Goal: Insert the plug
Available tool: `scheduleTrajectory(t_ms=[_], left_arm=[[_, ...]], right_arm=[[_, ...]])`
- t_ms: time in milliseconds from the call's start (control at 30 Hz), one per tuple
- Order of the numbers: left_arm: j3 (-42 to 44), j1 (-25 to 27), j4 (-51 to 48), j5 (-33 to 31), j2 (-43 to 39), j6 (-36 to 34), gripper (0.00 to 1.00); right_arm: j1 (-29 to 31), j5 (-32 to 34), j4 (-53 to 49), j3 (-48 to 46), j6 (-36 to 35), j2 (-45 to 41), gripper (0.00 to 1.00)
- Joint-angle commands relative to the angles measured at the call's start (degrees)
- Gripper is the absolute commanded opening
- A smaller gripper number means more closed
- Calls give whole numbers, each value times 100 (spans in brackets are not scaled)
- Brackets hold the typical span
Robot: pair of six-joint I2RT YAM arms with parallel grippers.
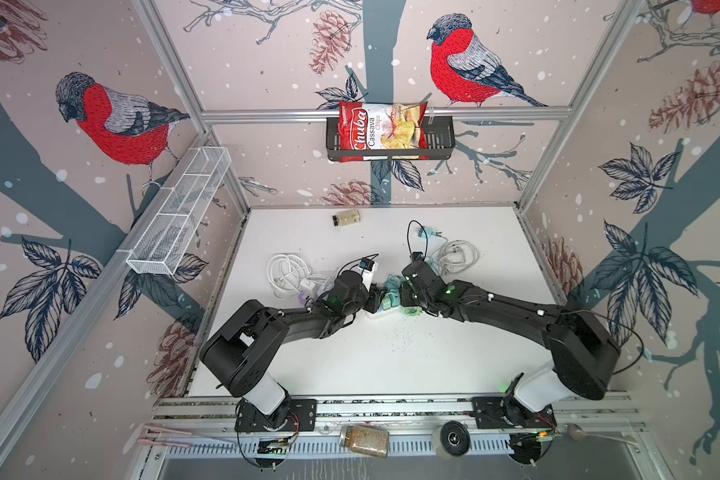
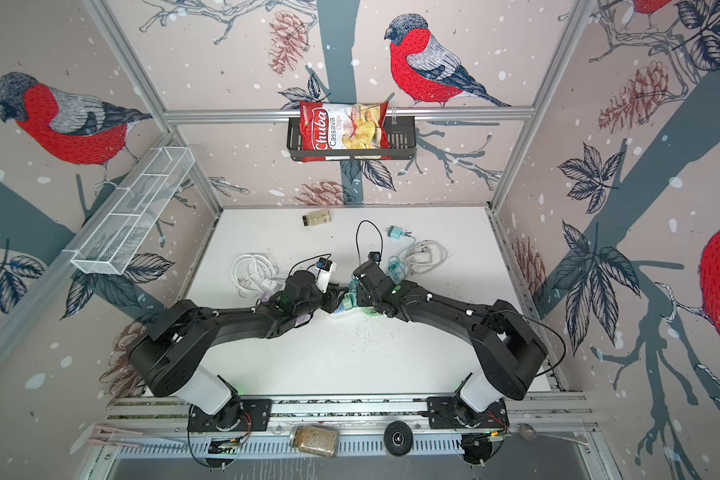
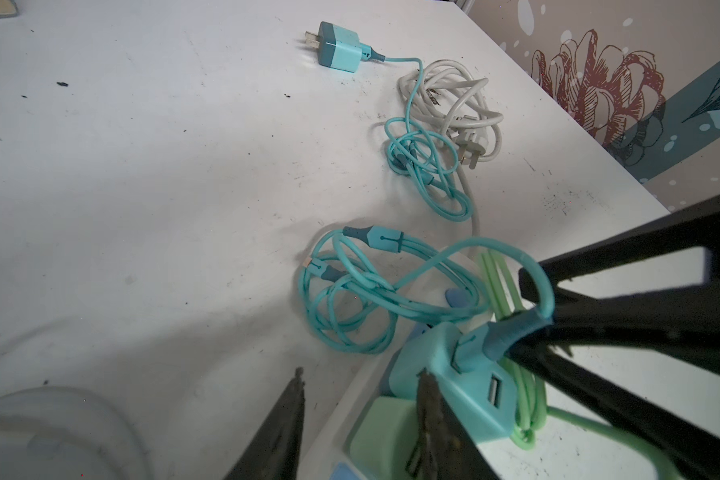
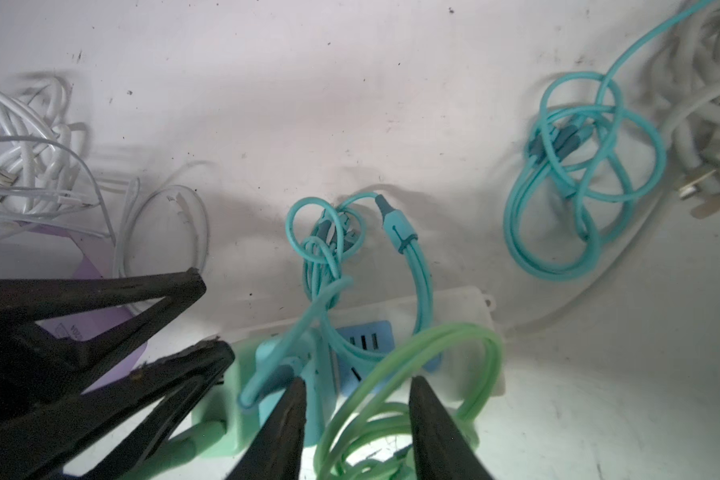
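A white power strip (image 4: 466, 307) lies mid-table, also visible in a top view (image 2: 336, 314). A teal plug (image 3: 445, 374) (image 4: 314, 374) stands on it beside a green plug (image 3: 387, 428) (image 4: 230, 419). How deep the teal plug sits I cannot tell. My left gripper (image 3: 361, 376) is open, one finger over the bare table and the other against the two plugs. My right gripper (image 4: 358, 386) is open at the teal plug's far side, with loops of green cable (image 4: 433, 336) between its fingers. The teal plug's cable (image 3: 350, 299) coils behind the strip.
A second teal plug (image 1: 427, 233) lies near the back with its cable and a white cord bundle (image 1: 458, 253). More white cable (image 1: 287, 274) is piled behind my left arm. A small jar (image 1: 346, 218) lies at the back. A chip bag (image 1: 381, 131) hangs in a wall basket.
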State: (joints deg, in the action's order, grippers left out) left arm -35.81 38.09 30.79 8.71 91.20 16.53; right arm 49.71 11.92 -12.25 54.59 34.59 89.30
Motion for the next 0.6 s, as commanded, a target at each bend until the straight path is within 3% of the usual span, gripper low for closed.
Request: scheduleTrajectory(t_ms=[0,567], left_arm=[[-34,14,92,-45,37,-57,44],[-10,23,248,-55,196,16,43]], right_arm=[[36,-249,264,23,-38,65,42],[341,-609,503,-253,133,427,37]])
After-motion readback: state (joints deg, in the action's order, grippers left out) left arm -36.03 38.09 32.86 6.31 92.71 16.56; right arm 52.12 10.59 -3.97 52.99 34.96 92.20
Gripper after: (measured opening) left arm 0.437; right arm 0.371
